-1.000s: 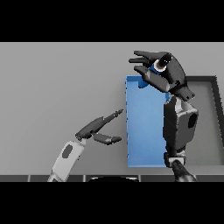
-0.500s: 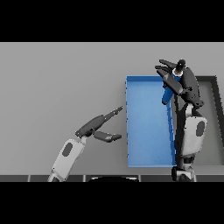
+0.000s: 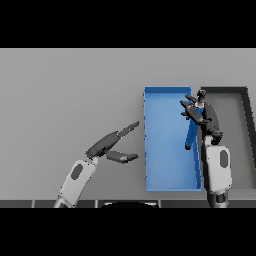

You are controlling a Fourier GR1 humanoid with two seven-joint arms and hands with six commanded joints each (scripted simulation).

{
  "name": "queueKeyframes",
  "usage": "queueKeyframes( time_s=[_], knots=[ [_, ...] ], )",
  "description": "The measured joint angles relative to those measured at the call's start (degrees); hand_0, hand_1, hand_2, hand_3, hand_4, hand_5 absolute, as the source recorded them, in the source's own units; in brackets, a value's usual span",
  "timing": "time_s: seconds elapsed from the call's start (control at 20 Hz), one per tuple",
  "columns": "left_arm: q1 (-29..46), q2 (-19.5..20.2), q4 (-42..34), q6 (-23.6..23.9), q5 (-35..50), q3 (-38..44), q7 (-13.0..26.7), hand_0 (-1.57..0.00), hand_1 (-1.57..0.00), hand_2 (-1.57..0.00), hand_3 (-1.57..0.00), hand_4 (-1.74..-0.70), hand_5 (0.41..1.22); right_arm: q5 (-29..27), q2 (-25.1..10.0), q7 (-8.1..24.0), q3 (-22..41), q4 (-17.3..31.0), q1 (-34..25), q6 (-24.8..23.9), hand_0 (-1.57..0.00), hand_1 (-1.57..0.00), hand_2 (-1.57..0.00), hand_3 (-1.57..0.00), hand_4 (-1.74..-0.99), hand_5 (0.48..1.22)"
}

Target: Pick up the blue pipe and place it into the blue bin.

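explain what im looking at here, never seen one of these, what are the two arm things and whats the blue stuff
This is one picture, taken from a humanoid robot's head, looking down at the grey table in front of it. The two white and grey arms are the robot's own, each ending in a dark hand.

The left hand hangs over the table with its fingers straight, holding nothing.

The right hand is over the right side of the blue bin, an open rectangular box. Its fingers appear to hold a blue pipe, which hangs down inside the bin; whether the pipe's lower end touches the floor cannot be told.

Right of the blue bin is a dark grey tray.
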Motion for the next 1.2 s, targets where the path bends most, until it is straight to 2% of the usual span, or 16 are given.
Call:
queueKeyframes(
  time_s=[0.05,0.15,0.25,0.3,0.35,0.45,0.5,0.6,0.65,0.8,0.9,1.05,1.2],
  knots=[
    [-0.23,0.04,0.22,0.08,-0.21,0.01,0.12,0.00,0.00,0.00,0.00,-0.92,0.478,-2.05,-1.48,0.00,2.51,0.72,1.13,-1.64,-1.57,-1.57,-1.57,-1.26,-1.546,1.221],
    [-0.48,-0.19,0.04,0.14,0.01,0.08,0.68,0.00,0.00,0.00,0.00,-0.92,0.481,-7.57,-6.29,-0.01,7.34,1.95,1.62,-6.31,-1.57,-1.57,-1.57,-0.80,-1.616,1.221],
    [-0.58,0.02,-0.13,0.30,-0.19,0.12,0.56,0.00,0.00,0.00,0.00,-0.92,0.486,-13.27,-10.82,-1.38,12.71,2.35,1.15,-11.71,-1.57,-1.57,-1.57,-0.51,-1.661,1.221],
    [-0.40,-0.07,-0.36,0.32,-0.11,0.02,0.44,0.00,0.00,0.00,0.00,-0.92,0.489,-15.57,-12.37,-1.44,15.21,1.75,1.30,-14.45,-1.57,-1.57,-1.57,-0.41,-1.677,1.171],
    [-0.24,0.03,-0.39,0.28,-0.30,-0.16,0.12,0.00,0.00,0.00,0.00,-0.92,0.491,-17.77,-13.59,-1.66,16.60,2.08,1.12,-16.87,-1.57,-1.57,-1.52,-0.45,-1.626,1.161],
    [-0.94,-0.20,-0.23,0.49,-0.14,0.17,1.07,0.00,0.00,0.00,0.00,-0.92,0.493,-23.55,-17.40,0.04,20.97,3.34,0.54,-21.04,-1.08,-1.03,-0.99,-0.29,-1.469,1.148],
    [-0.94,-0.25,-0.14,0.40,-0.06,0.18,1.28,0.00,0.00,0.00,0.00,-0.92,0.493,-25.77,-18.84,0.04,22.73,4.40,0.16,-22.30,-0.87,-0.82,-0.79,-0.23,-1.405,1.137],
    [-0.80,-0.42,-0.52,0.44,0.10,0.11,1.06,0.00,0.00,0.00,0.00,-0.93,0.494,-30.50,-22.64,0.03,27.02,5.68,-1.38,-25.26,-0.55,-0.52,-0.50,-0.15,-1.339,1.108],
    [-0.86,-0.68,-0.41,0.45,-0.06,-0.14,1.64,0.00,0.00,0.00,0.00,-0.93,0.494,-32.16,-24.88,0.02,29.92,5.97,-2.88,-25.12,-0.44,-0.42,-0.40,-0.12,-1.307,1.068],
    [-0.77,-0.82,-0.28,0.61,0.00,-0.04,1.64,0.00,0.00,0.00,0.00,-0.93,0.496,-32.93,-32.79,0.02,40.36,5.80,-7.75,-23.95,-0.23,-0.21,-0.21,-0.06,-1.233,0.913],
    [-0.38,-0.36,-0.13,0.61,-0.12,0.12,1.51,0.00,0.00,0.00,0.00,-0.93,0.496,-36.86,-36.90,0.02,47.44,4.80,-11.32,-23.45,-0.14,-0.14,-0.13,-0.04,-1.205,0.837],
    [0.35,-0.85,-0.16,0.55,-0.41,-0.69,0.40,0.00,0.00,0.00,0.00,-0.93,0.496,-39.76,-40.03,0.02,54.77,4.97,-15.76,-22.38,-0.07,-0.07,-0.07,-0.02,-1.161,0.771],
    [-0.59,-0.63,-0.46,0.42,0.51,0.25,1.63,0.00,0.00,0.00,0.00,-0.93,0.497,-41.45,-40.93,0.02,57.73,4.89,-17.78,-22.85,-0.04,-0.04,-0.03,-0.01,-1.110,0.736]
  ],
)
